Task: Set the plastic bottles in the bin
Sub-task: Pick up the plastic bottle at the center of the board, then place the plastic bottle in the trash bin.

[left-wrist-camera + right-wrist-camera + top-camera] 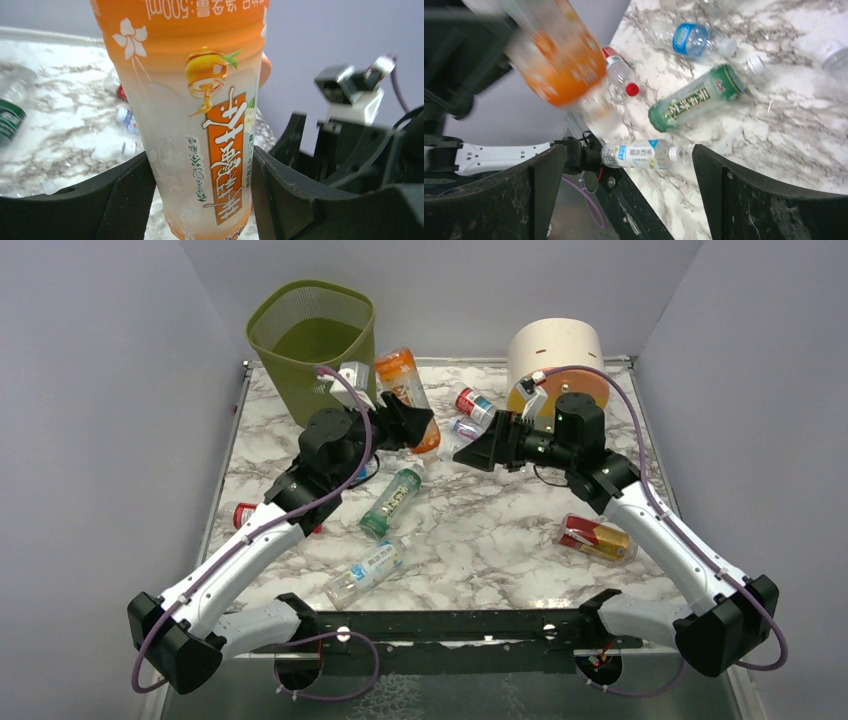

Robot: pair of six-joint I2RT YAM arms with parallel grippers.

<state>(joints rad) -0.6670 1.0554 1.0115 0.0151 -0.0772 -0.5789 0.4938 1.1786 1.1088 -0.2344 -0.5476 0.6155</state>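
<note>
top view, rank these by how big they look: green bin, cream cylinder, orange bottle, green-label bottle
1. green mesh bin
2. cream cylinder
3. orange bottle and green-label bottle: they look about alike, and the orange one is partly hidden, so I can't rank them.

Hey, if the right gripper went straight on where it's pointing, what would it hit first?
Probably the clear blue-label bottle lying on the table, between the jaws in its wrist view; the orange bottle sits off to one side. Depth is unclear.
</note>
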